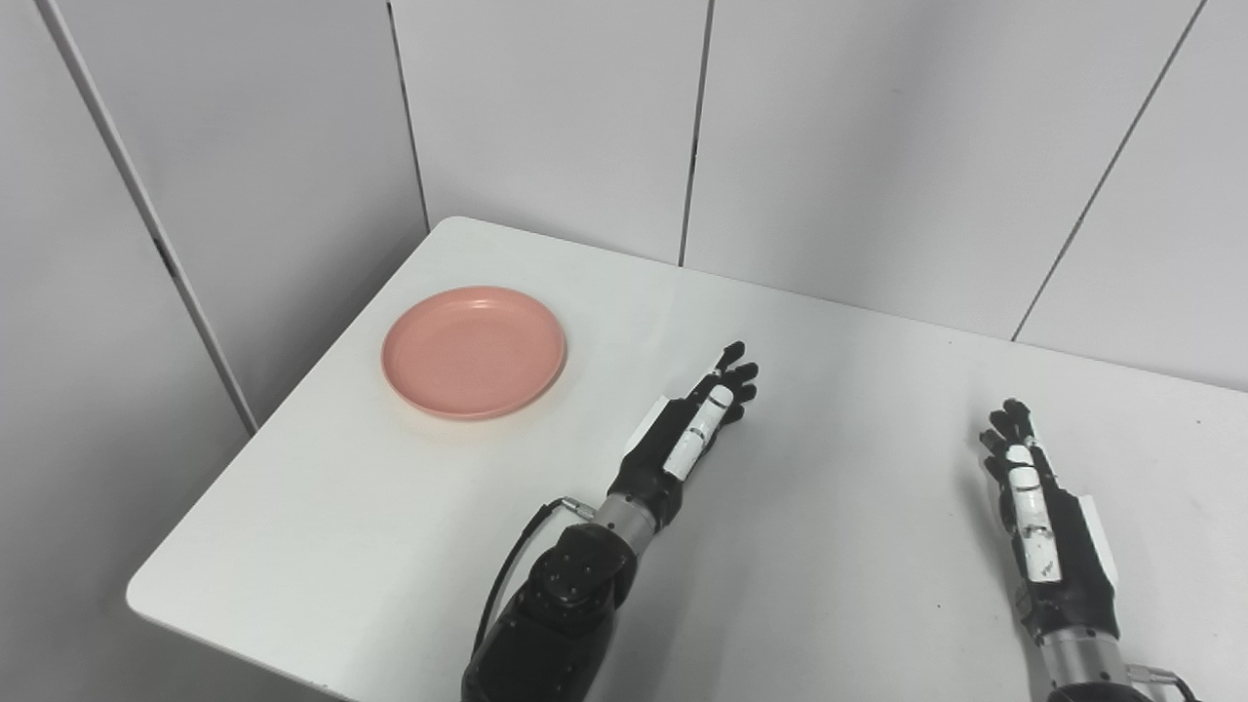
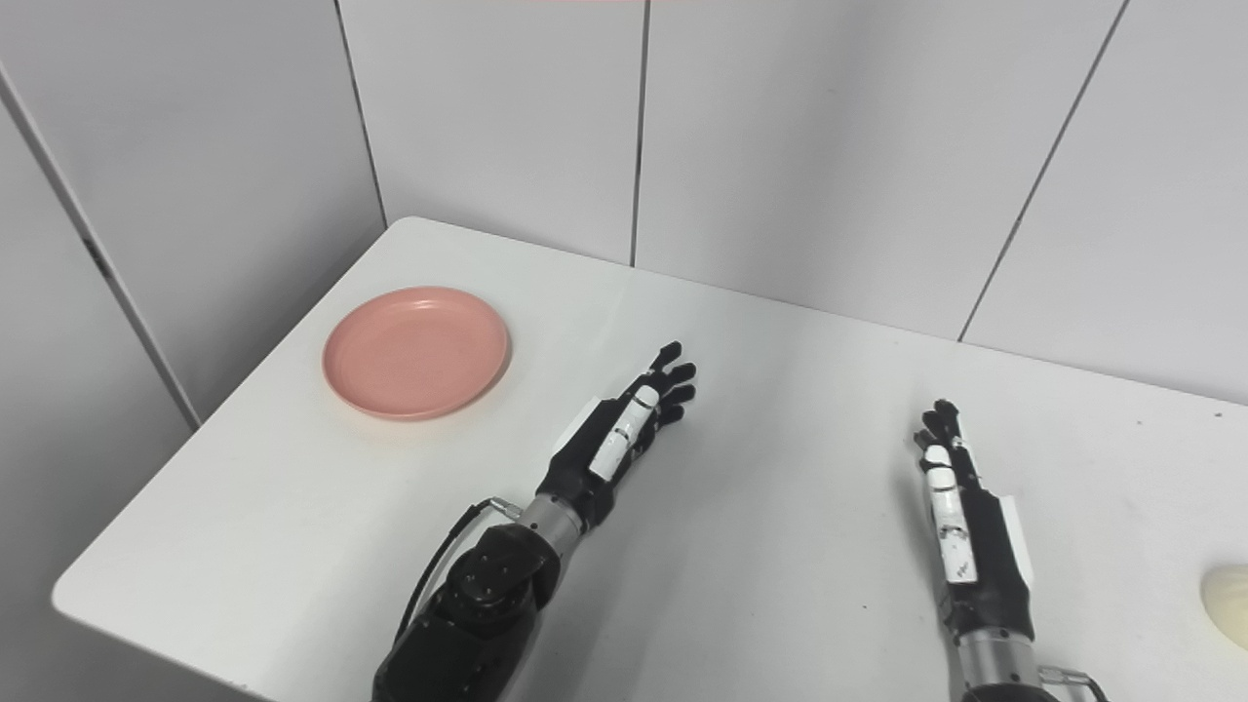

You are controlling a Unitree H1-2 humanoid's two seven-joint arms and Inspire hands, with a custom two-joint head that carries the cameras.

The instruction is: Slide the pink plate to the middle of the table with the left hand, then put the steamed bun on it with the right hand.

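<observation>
The pink plate (image 1: 474, 351) lies flat and empty at the far left of the white table (image 1: 848, 390). My left hand (image 1: 694, 419) hovers near the table's middle, right of the plate and apart from it, fingers stretched out and holding nothing. Over the right side of the table my right hand (image 1: 1029, 492) is open too, edge-on, with nothing in it. The steamed bun (image 2: 1230, 604), pale cream, shows only in the right eye view, cut by the picture's right edge, to the right of my right hand.
Grey wall panels (image 1: 546, 107) stand close behind the table and along its left side. The table's rounded front-left corner (image 1: 146, 590) drops off to the floor.
</observation>
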